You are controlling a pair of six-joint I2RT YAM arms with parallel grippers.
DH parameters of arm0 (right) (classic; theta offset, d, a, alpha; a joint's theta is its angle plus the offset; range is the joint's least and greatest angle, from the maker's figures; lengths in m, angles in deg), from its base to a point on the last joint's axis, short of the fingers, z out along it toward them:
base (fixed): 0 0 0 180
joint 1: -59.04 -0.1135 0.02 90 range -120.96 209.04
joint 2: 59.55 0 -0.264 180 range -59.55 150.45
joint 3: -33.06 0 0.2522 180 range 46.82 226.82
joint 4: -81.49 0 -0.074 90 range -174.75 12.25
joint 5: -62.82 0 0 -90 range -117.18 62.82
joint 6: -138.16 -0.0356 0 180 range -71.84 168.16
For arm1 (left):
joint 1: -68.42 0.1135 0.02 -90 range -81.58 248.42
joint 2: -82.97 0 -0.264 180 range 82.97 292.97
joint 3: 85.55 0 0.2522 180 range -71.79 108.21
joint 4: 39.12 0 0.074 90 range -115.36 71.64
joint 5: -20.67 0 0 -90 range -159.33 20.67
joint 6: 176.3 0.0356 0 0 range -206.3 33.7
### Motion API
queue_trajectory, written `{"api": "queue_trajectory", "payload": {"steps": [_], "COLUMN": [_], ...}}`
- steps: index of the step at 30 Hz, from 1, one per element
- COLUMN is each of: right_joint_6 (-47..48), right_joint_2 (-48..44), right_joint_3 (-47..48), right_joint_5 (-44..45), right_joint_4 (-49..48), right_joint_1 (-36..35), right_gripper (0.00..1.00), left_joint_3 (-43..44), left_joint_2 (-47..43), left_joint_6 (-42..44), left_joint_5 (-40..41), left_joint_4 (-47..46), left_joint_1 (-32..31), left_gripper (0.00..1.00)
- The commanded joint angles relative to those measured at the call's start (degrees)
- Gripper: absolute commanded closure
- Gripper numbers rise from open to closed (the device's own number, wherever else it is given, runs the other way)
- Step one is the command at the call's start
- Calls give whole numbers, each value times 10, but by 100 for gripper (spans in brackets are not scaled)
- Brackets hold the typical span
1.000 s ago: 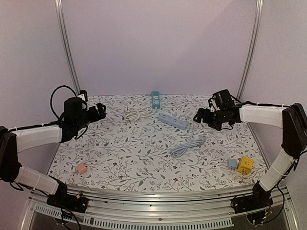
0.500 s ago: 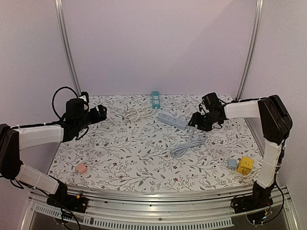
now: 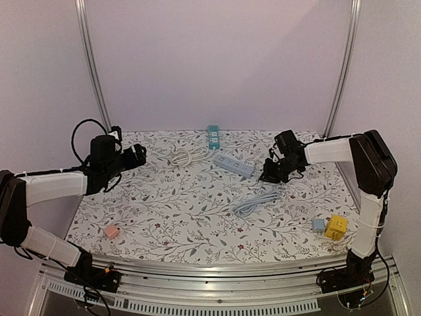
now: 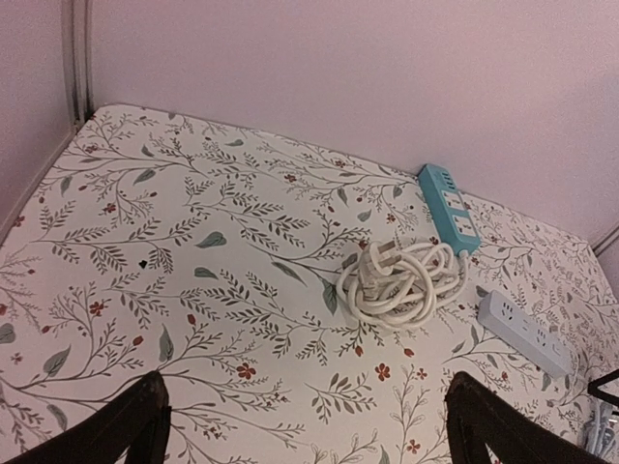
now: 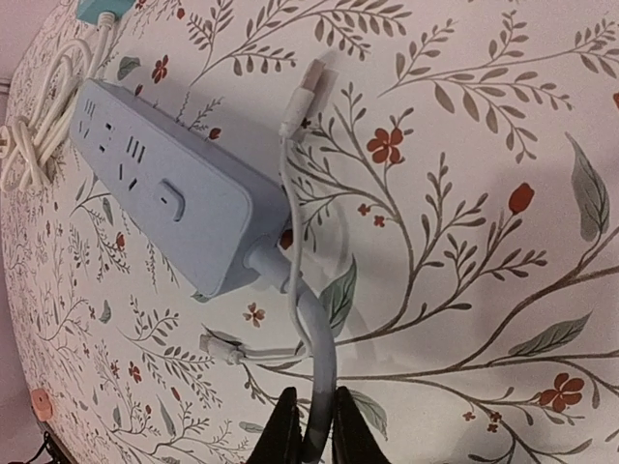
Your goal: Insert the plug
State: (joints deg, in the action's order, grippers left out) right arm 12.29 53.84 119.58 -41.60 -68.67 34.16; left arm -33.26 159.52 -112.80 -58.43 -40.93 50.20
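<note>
— On the right side of the worktop [image 3: 197,217], what is the right hand [image 5: 314,437] doing?

— It is closed on the cord [image 5: 321,362] of the grey-blue power strip [image 5: 169,188], near where the cord leaves the strip's end. The left hand [image 4: 308,387] hangs over the far-left part, fingers wide apart, holding nothing.

— And the plug?

— One plug [image 4: 379,256] lies on top of the white coiled cable [image 4: 401,285], near the teal power strip [image 4: 448,205]. The grey-blue cord's own plug is probably in its loose bundle [image 3: 256,201] nearer the arms, but I cannot pick it out.

— What could go wrong?

— A thin white lead [image 5: 288,184] crosses the cord just beside the fingers, so any pull may snag it and drag it along. The grip is on the cord, not the body. I'd expect the strip to swivel or slide rather than hold firm while a plug is pushed in. The round cord could also slip between the fingers.

— Any writing?

— None legible. Socket slots and a switch show on the strip, but no brand or label can be read.
</note>
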Motion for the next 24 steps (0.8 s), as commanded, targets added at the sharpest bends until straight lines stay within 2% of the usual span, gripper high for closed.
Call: {"api": "queue_trajectory", "payload": {"steps": [1,10,14,24], "right_joint_6": [3,-31,-66,-123], "right_joint_2": [3,-56,-72,-127], "right_joint_3": [9,-19,-51,-125], "right_joint_5": [-16,-11,-45,-38], "right_joint_4": [19,31,22,17], "right_joint_1": [-22,-72,-89,-128], "right_gripper": [91,92,92,89], "left_joint_3": [7,7,6,4], "left_joint_2": [-2,-5,-7,-8], "left_joint_6": [4,4,4,2], "left_joint_5": [-1,-3,-4,-6], "left_joint_4": [5,6,6,4], "left_joint_1": [0,0,0,0], "left_gripper": [1,1,1,1]}}
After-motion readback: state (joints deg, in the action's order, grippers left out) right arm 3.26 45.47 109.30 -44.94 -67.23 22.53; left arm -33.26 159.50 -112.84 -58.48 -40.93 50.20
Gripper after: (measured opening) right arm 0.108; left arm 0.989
